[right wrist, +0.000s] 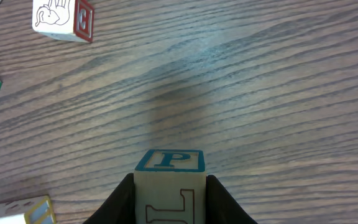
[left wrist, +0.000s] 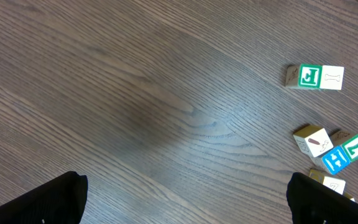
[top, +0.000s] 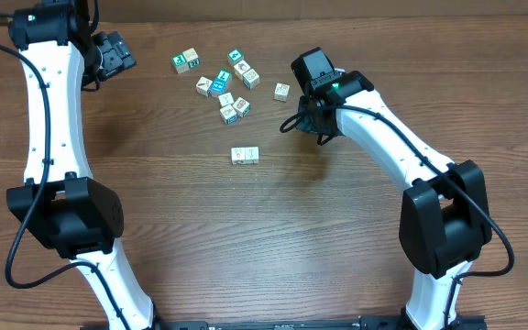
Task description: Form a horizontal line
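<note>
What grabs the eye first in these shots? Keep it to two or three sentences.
First, the pale wooden cube with a blue letter P, clamped between the right arm's black fingers over the brown wood-grain table. Then the short row of two pale cubes touching side by side mid-table, with a loose scatter of teal-and-white lettered cubes beyond it. The left arm's fingers hang wide apart and empty.

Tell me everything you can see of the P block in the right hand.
The P block is a small pale wooden cube. Its far face carries a teal P inside a teal border; the face toward the camera shows an outlined letter, cut off by the frame's edge. It sits squarely between the right hand's black fingers, which press its left and right sides. The other blocks lie apart from it on the wooden table.
</note>
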Robot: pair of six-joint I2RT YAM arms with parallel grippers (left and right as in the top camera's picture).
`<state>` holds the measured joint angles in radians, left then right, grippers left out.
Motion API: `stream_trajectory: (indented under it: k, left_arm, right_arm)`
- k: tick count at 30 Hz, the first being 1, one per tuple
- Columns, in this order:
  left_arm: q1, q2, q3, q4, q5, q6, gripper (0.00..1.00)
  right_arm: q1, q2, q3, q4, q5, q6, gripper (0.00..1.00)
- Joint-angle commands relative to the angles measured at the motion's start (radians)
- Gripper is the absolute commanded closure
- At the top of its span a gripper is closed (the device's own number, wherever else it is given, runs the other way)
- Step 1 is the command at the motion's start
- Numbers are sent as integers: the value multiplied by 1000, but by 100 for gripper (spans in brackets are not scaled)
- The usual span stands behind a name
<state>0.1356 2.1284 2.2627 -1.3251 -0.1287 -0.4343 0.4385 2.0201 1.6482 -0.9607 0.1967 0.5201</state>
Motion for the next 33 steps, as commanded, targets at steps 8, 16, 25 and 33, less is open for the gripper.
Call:
stream_trajectory:
  k: [8, 16, 25, 33]
  left_arm:
    - [2, -10, 14, -3, -10, 19, 1]
    - [2, -10, 14, -3, -10, 19, 1]
    - [1, -10, 14, -3, -10, 19, 0]
    - [1, -10, 14, -3, -10, 19, 0]
  right_arm:
    - [-2, -9, -6, 8, 54, 3, 74]
    - [-2, -9, -6, 13, 53, 3, 74]
    - [-2, 51, -16, 14, 41, 3, 74]
    - [-2, 85, -19, 37, 7, -34, 74]
